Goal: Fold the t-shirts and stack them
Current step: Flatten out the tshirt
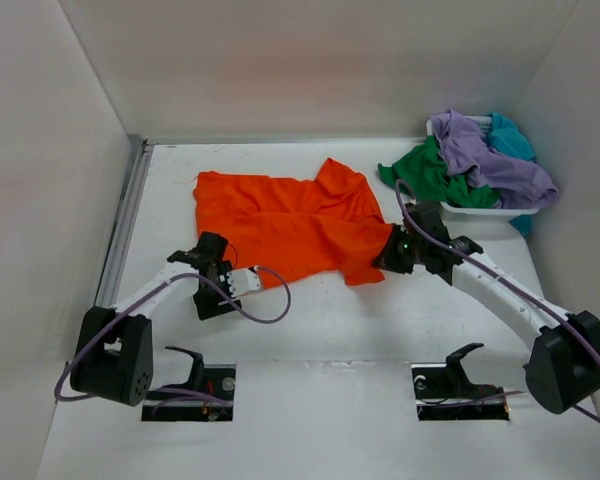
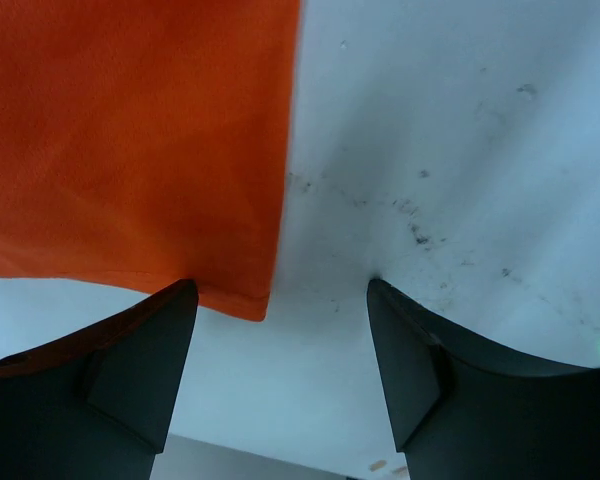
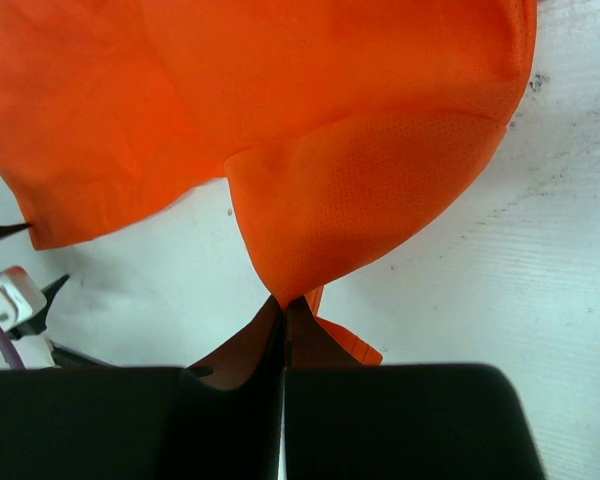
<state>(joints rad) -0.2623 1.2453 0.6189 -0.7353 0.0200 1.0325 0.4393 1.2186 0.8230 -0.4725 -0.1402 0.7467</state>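
The right fingers (image 3: 380,420) are pressed together, pinching a fold of the orange t-shirt (image 1: 280,215), which lies spread on the tabletop (image 1: 380,330). The left fingers (image 2: 140,380) stand spread and empty, just beside its near corner. For a square fold, the left should probably take that corner so both sides lift evenly. The other t-shirts (image 1: 480,155) sit heaped in the white basket (image 1: 475,212). No writing is readable.

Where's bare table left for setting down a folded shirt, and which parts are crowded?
Free: the table between the orange t-shirt and the arm bases, and the far-left strip beside the wall. Crowded: the far-right corner, where the basket holds the green shirt, lavender shirt and teal shirt.
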